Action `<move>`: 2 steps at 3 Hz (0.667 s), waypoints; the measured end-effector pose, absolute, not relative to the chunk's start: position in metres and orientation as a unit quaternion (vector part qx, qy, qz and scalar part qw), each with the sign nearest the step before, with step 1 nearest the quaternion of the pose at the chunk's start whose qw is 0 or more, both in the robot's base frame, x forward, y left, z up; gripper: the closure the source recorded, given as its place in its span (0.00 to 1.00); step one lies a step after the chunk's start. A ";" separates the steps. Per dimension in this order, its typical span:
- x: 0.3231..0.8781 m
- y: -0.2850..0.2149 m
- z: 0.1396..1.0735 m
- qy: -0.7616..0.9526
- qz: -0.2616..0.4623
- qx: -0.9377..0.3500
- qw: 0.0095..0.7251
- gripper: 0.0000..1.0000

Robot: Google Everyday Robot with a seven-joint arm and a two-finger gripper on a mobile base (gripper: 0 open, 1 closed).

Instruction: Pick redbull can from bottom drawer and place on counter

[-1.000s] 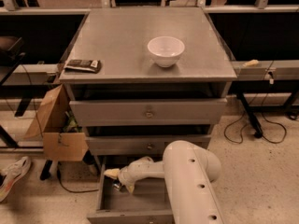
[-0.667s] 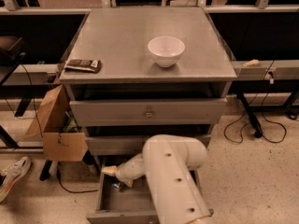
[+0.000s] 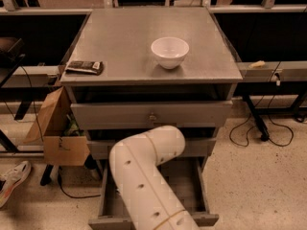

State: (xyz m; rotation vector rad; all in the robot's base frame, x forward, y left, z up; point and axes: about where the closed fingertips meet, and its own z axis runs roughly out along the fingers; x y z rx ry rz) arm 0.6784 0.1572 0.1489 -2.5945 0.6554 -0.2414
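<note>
The bottom drawer (image 3: 202,191) stands pulled open below the two shallower grey drawers. My white arm (image 3: 144,176) reaches over it from the front, with its elbow bent at the drawer's back. My gripper is hidden behind the arm, somewhere down in the drawer. The redbull can is hidden from view. The counter (image 3: 120,37) is the flat grey top of the cabinet.
A white bowl (image 3: 170,51) stands on the counter right of centre, and a dark flat packet (image 3: 84,67) lies at its front left corner. A cardboard box (image 3: 55,133) and a shoe (image 3: 12,181) are on the floor at left. Cables (image 3: 259,133) trail at right.
My arm has swung left over the drawer. The gripper, which showed at the drawer's left side, is now covered by the arm.
</note>
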 end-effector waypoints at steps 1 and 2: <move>0.668 0.143 0.145 0.300 -0.081 -0.928 0.207 0.00; 0.650 0.134 0.144 0.335 -0.081 -0.918 0.197 0.00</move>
